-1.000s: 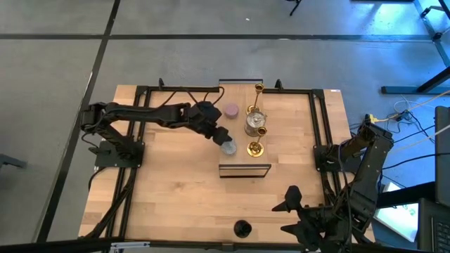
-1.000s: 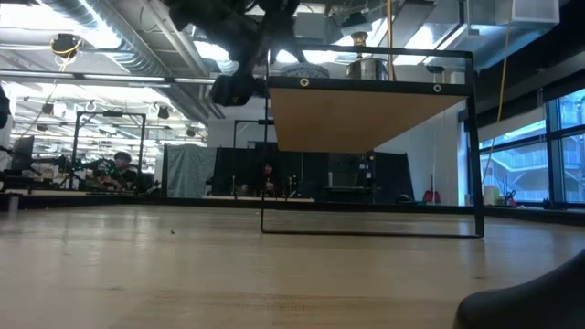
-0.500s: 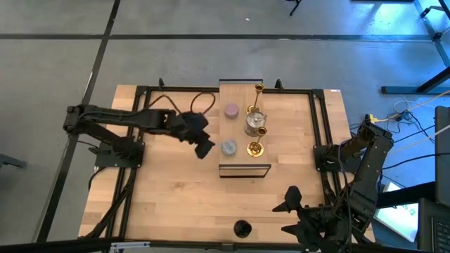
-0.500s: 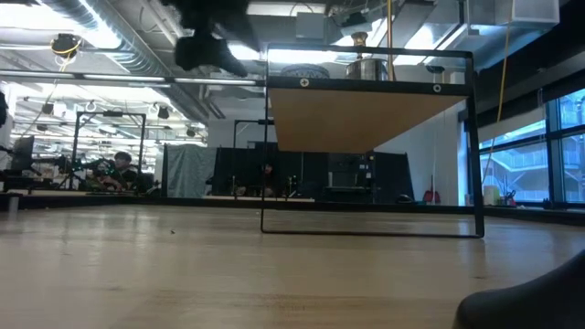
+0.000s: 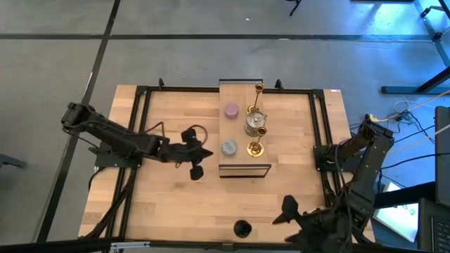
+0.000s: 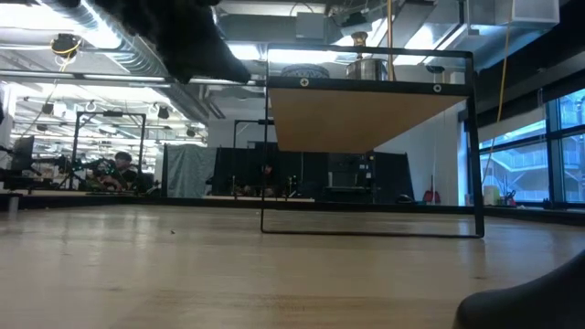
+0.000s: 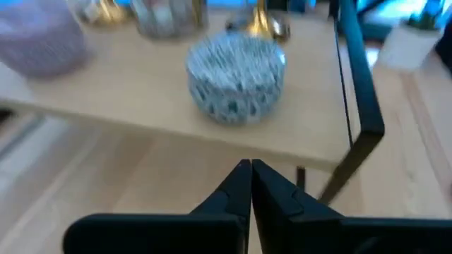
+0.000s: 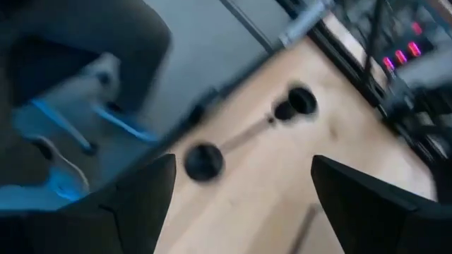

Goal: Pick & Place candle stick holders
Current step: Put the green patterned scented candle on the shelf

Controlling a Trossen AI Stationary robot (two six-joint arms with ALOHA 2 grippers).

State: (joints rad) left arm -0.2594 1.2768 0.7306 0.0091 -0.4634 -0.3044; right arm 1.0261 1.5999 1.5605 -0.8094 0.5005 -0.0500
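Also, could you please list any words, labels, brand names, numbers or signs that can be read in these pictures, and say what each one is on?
None can be read.
The grey-blue holder on the shelf shows only a ribbed pattern, no lettering.
The red lights in the right wrist view are blurred, with no digits to make out.
The room behind the table in the low view shows no legible sign.

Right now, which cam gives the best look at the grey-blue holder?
Left wrist view: the grey-blue holder is large in the upper centre, ribbed side visible, standing on the raised shelf. High view shows only its top, small. Low view shows just its rim over the shelf edge. Right wrist view misses it.
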